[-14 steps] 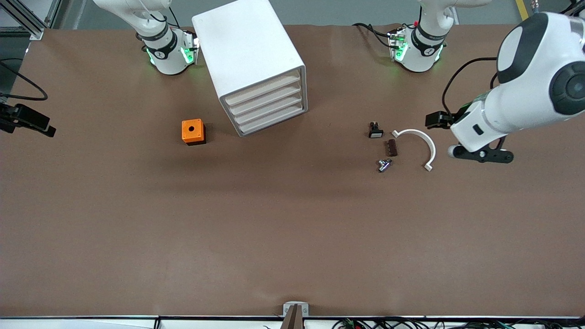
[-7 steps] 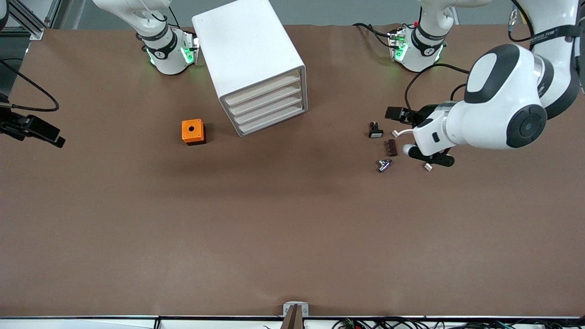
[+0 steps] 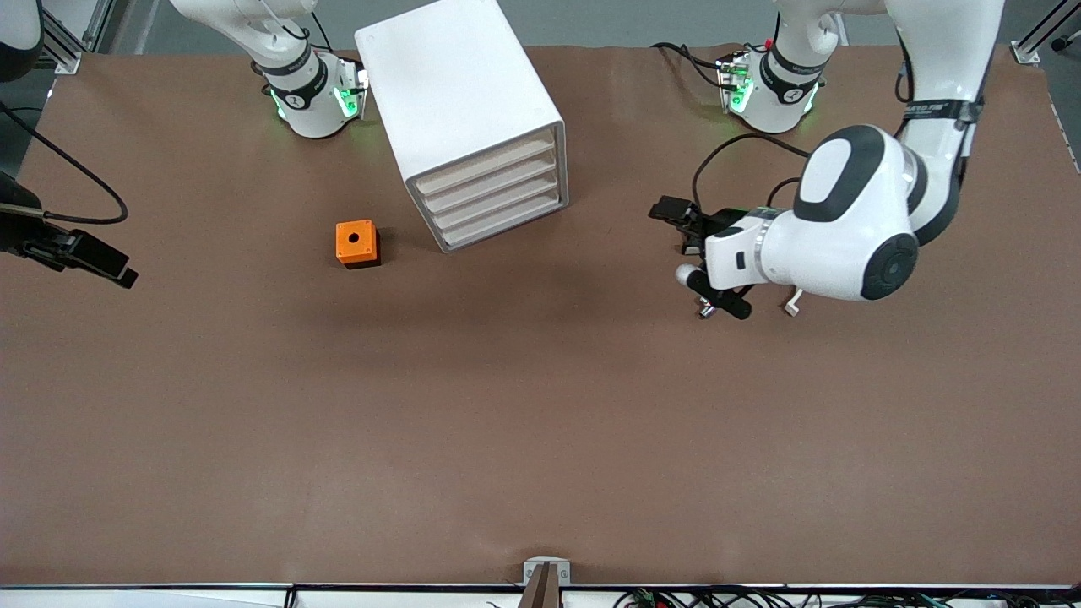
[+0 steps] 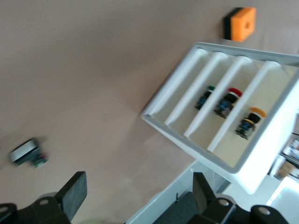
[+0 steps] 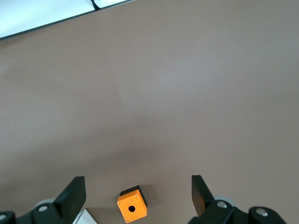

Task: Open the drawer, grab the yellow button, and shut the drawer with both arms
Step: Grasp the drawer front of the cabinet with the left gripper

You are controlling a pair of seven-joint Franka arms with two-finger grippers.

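The white cabinet (image 3: 460,93) stands near the robots' bases, its four drawers flush. The uppermost drawer (image 3: 486,165) shows in the left wrist view as the widest slot (image 4: 268,91). In it lies the button (image 4: 247,122), with an orange-yellow cap on a dark body. My left gripper (image 3: 718,297) hangs open over small parts toward the left arm's end, apart from the cabinet; its fingers (image 4: 74,191) hold nothing. My right gripper (image 5: 136,186) is open and empty over the right arm's end of the table. Its black fingers and a piece of the arm show in the front view.
An orange cube with a hole (image 3: 357,243) sits beside the cabinet toward the right arm's end. Buttons with a green cap (image 4: 206,95) and a red cap (image 4: 229,99) lie in lower drawers. A silver part (image 3: 706,312) and a white curved piece's end (image 3: 792,302) peek from under the left arm.
The left arm has swung from the table's end toward the cabinet and now covers the small parts. The right arm's wrist has crept a little farther into view. Both grippers stay open.
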